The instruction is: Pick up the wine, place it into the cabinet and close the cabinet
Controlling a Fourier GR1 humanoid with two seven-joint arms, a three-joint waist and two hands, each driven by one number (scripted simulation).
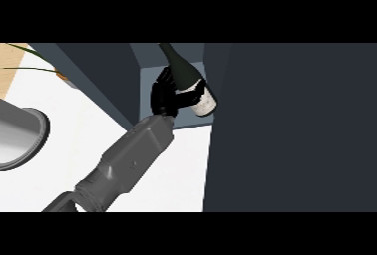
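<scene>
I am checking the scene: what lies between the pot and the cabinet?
Head view: only bare white counter between pot and cabinet; the forearm crosses lower down.

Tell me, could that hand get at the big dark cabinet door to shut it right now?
Probably not yet. The only hand showing is curled round the wine bottle inside the cabinet opening, so it is occupied. The door stands close beside it with nothing between, so letting go should free it.
</scene>
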